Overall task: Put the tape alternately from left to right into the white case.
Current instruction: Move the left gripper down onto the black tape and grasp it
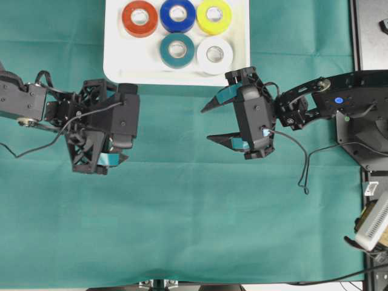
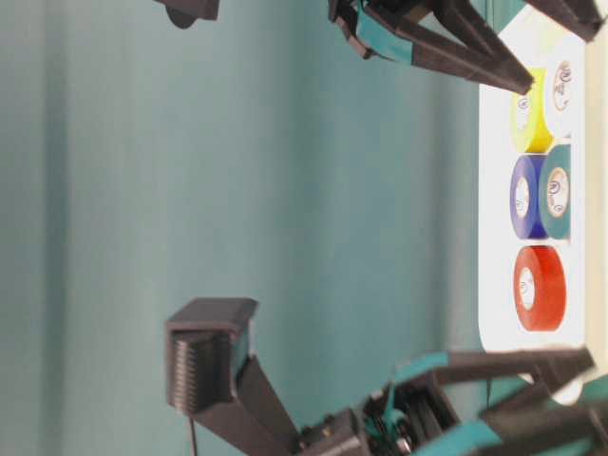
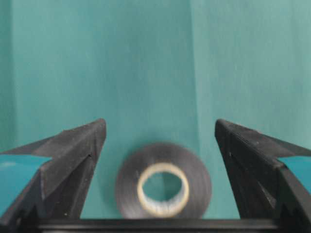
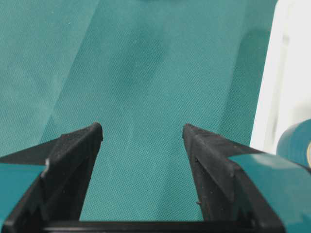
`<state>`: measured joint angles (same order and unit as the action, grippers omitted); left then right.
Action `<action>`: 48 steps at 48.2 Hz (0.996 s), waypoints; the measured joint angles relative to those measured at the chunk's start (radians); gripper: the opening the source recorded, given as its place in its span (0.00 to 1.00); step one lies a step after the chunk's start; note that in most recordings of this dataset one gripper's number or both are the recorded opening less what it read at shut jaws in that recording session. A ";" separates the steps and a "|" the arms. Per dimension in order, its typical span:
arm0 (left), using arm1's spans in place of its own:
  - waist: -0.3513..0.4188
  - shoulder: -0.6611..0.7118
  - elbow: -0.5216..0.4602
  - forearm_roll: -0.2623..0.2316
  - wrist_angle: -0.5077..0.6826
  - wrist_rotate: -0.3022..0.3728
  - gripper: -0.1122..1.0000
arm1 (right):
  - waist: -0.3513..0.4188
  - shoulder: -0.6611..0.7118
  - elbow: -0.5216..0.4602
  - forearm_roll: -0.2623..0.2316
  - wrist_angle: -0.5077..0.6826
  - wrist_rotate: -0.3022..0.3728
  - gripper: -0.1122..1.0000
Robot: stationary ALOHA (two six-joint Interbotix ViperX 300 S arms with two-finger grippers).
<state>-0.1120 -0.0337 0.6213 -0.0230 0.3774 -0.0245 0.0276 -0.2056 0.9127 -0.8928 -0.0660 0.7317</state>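
The white case (image 1: 116, 60) lies at the table's far edge and holds red (image 1: 140, 18), blue (image 1: 177, 15), yellow (image 1: 214, 16), teal (image 1: 177, 50) and white (image 1: 214, 54) tape rolls. A black tape roll (image 3: 199, 179) lies flat on the green cloth between the fingers of my left gripper (image 3: 160, 125), which is open and touches neither side of it. From overhead the left gripper (image 1: 97, 151) hides that roll. My right gripper (image 1: 206, 124) hovers open and empty just in front of the case, and its wrist view shows only bare cloth between its fingers (image 4: 77, 145).
The case rim (image 4: 269, 87) and the teal roll (image 4: 295, 141) sit close to the right gripper's right side. A black stand and cables (image 1: 364, 121) fill the right table edge. Green cloth (image 1: 194, 230) covers the table toward the front.
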 measured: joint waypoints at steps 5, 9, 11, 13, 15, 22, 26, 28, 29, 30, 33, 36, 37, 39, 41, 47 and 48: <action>0.000 0.000 0.005 0.000 0.063 -0.018 0.80 | 0.000 0.000 0.000 0.000 0.000 0.000 0.75; -0.002 0.000 0.005 0.000 0.106 -0.031 0.80 | 0.000 0.000 0.000 0.000 0.000 0.000 0.75; -0.002 0.000 0.006 -0.002 0.126 -0.041 0.80 | 0.000 0.000 0.000 0.000 0.000 0.000 0.75; 0.000 0.000 0.006 -0.002 0.138 -0.052 0.80 | 0.000 0.000 0.000 0.000 0.000 0.000 0.75; -0.002 0.000 0.009 0.000 0.146 -0.052 0.80 | 0.000 0.000 0.000 0.000 0.000 0.000 0.75; -0.002 -0.002 0.018 0.000 0.149 -0.054 0.80 | 0.000 0.000 0.000 0.000 0.000 -0.002 0.75; -0.002 0.006 0.028 0.000 0.146 -0.054 0.80 | 0.000 0.000 0.000 0.000 0.000 0.000 0.75; -0.002 0.015 0.029 -0.002 0.140 -0.054 0.80 | 0.000 0.000 0.000 0.000 0.000 0.000 0.75; -0.002 0.021 0.031 0.000 0.137 -0.054 0.80 | -0.002 0.000 0.000 0.000 -0.002 0.000 0.75; -0.002 0.025 0.032 0.000 0.132 -0.054 0.79 | 0.000 0.000 0.000 0.000 -0.002 0.000 0.75; 0.002 0.040 0.035 0.000 0.114 -0.052 0.80 | 0.000 0.000 0.000 0.000 0.000 0.000 0.75; 0.006 0.060 0.038 0.000 0.095 -0.051 0.80 | 0.000 0.002 0.000 0.000 0.000 0.000 0.75; 0.009 0.066 0.040 0.000 0.091 -0.054 0.80 | 0.000 0.000 -0.002 0.000 0.000 0.000 0.75; 0.014 0.077 0.040 -0.002 0.080 -0.052 0.80 | 0.000 0.000 0.000 0.000 -0.002 -0.002 0.75; 0.017 0.084 0.040 0.000 0.074 -0.049 0.79 | 0.000 0.000 -0.002 0.000 -0.002 0.000 0.75; 0.028 0.095 0.041 -0.002 0.060 -0.048 0.79 | 0.000 0.002 0.000 0.000 0.000 0.000 0.75; 0.029 0.095 0.041 -0.002 0.060 -0.048 0.79 | 0.000 0.003 0.000 0.000 -0.002 0.000 0.75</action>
<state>-0.0828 0.0614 0.6627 -0.0245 0.4372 -0.0721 0.0276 -0.2025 0.9127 -0.8928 -0.0675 0.7317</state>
